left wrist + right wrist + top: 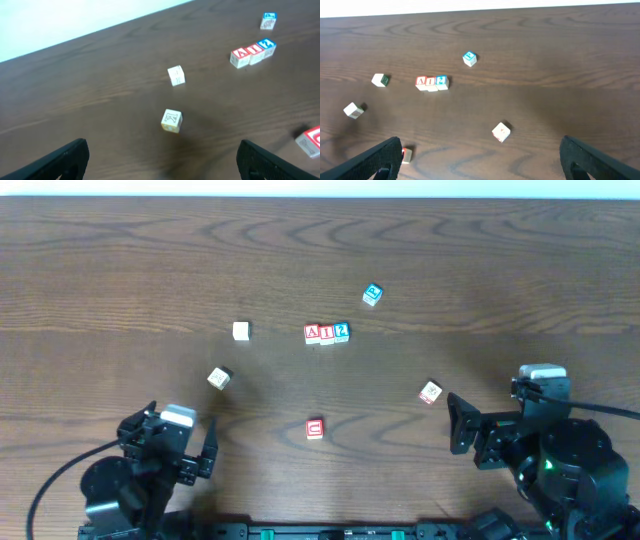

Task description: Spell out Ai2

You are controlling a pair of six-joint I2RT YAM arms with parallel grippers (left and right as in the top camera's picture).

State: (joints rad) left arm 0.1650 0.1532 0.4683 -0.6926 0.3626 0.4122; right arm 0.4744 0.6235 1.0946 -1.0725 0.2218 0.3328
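**Three cubes lined up at mid-table, both grippers spread**

In the overhead view, the A cube (312,333), the I cube (327,333) and the 2 cube (342,332) are seen side by side in a touching row near the middle of the table (500,260), read left to right. From that row, a blue-marked cube (372,294) is placed at one o'clock, a plain white cube (241,331) at nine o'clock, a tilted cube (219,378) at eight o'clock, a red cube (315,428) at six o'clock, and another tilted cube (431,392) at four o'clock, all well apart from it. The left gripper (162,162) is held with its jaws wide apart and nothing between them. The right gripper (480,160) is likewise spread and empty. Both are kept at the table's near edge.
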